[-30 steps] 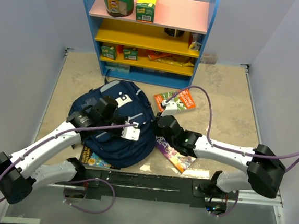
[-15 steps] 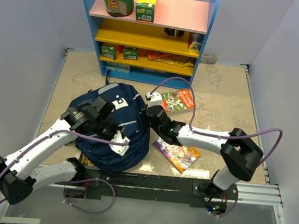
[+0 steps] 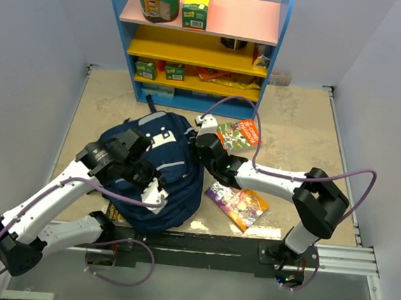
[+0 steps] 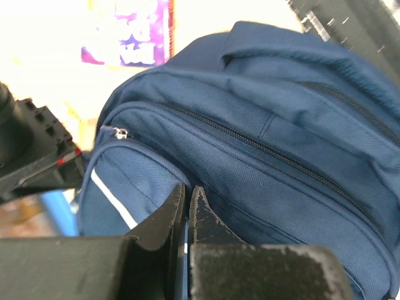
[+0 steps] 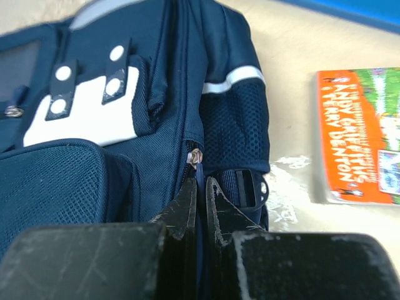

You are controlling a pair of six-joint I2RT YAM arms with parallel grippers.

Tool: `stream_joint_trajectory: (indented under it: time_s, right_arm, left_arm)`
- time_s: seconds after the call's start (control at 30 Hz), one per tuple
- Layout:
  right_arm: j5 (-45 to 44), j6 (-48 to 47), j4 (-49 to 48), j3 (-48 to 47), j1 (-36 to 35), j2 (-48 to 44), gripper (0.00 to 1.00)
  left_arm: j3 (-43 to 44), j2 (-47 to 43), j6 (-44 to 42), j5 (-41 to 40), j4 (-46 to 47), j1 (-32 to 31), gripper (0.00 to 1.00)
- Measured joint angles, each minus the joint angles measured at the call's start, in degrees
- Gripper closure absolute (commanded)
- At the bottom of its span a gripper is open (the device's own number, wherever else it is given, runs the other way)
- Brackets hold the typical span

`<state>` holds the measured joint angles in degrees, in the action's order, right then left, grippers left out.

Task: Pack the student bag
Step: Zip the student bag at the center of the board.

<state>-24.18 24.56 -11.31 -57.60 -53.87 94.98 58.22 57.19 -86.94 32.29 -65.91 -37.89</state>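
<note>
The student bag (image 3: 159, 162), navy with white patches, lies on the table between my arms. In the right wrist view my right gripper (image 5: 199, 181) is shut on the blue pull tab hanging from the metal zip slider (image 5: 195, 155) on the bag's (image 5: 112, 181) side. From above, that gripper (image 3: 203, 132) sits at the bag's upper right edge. My left gripper (image 4: 187, 187) is shut, its tips nipping a fold at a pocket seam of the bag (image 4: 269, 144). Seen from above, it (image 3: 156, 190) rests on the bag's near right part.
An orange book (image 3: 238, 134) lies right of the bag, also visible as the orange book (image 5: 359, 134). A purple book (image 3: 238, 204) lies nearer me. Another book (image 3: 114, 213) pokes out under the bag's near left. The blue shelf unit (image 3: 191, 96) stands close behind.
My right gripper has shifted towards the shelf and leftward at the bag's upper right side. The left gripper has drawn back towards me and leftward. The bag has stretched towards me.
</note>
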Motion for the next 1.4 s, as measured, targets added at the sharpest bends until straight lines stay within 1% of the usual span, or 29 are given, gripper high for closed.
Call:
stream_joint_trajectory:
  time_s: [0.07,0.23,0.37,0.4,0.47,0.5,0.53,0.57,0.6,0.7,0.8,0.87,1.03,1.1,1.23,1.4]
  right_arm:
    - [-0.9,0.66,0.59,0.66,0.48,-1.92,1.0]
    - [-5.33,3.82,0.63,5.6,1.05,-10.08,1.0]
    - [-8.48,6.69,0.55,9.11,1.05,-14.86,1.0]
    - [-8.66,6.99,0.57,9.77,1.05,-15.43,0.98]
    - [-8.02,7.21,0.81,10.34,1.05,-15.56,0.84]
    - [-7.56,7.37,1.07,10.34,1.05,-15.37,0.65]
    - [-7.21,7.39,1.22,10.34,1.05,-15.08,0.54]
    - [-7.63,7.52,1.2,10.4,1.09,-14.95,0.45]
    - [-9.05,7.41,0.81,10.62,1.68,-14.91,0.35]
    - [-12.04,7.61,-0.52,12.44,4.42,-16.24,0.27]
    - [-14.78,7.87,-1.66,18.27,5.51,-20.96,0.25]
    - [-15.52,8.02,-2.78,20.98,5.4,-23.02,0.26]
    - [-16.35,7.3,-7.98,29.4,5.25,-27.82,0.28]
    - [-14.6,5.77,-11.3,32.35,5.25,-28.81,0.28]
    - [-6.45,0.76,-18.82,37.16,5.25,-29.24,0.29]
    - [3.91,-4.44,-25.27,37.77,5.25,-26.91,0.3]
  left_arm:
    - [1.51,-0.63,-2.01,-1.53,-0.39,-0.02,1.0]
    - [3.52,-1.46,-2.56,-3.08,-0.26,-0.07,1.0]
    - [1.4,-1.73,-1.97,-3.23,1.46,-0.17,1.0]
    - [-0.28,-2.23,-1.95,-3.23,2.56,-0.2,1.0]
    - [-3.41,-3.23,-1.86,-3.67,3.8,-0.31,1.0]
    - [-4.57,-3.65,-1.79,-3.98,4.11,-0.39,1.0]
    - [-5.73,-4.15,-1.64,-4.31,4.37,-0.39,1.0]
    - [-6.73,-4.7,-1.29,-4.61,4.22,-0.37,1.0]
    - [-7.3,-5.16,-0.76,-4.68,3.26,-0.13,1.0]
    - [-7.85,-7.08,0.17,-4.2,0.33,1.31,1.0]
    - [-7.8,-10.88,0.9,-3.91,-0.15,5.07,1.0]
    - [-7.32,-13.64,2.1,-4.0,0.22,7.23,1.0]
    - [-3.98,-16.48,11.96,-5.27,5.64,8.26,1.0]
    - [-3.26,-16.74,16.02,-5.88,8.74,8.26,1.0]
    - [-3.06,-16.83,22.49,-8.07,14.71,8.26,1.0]
    - [-3.08,-17.99,27.96,-11.74,21.11,8.26,1.0]
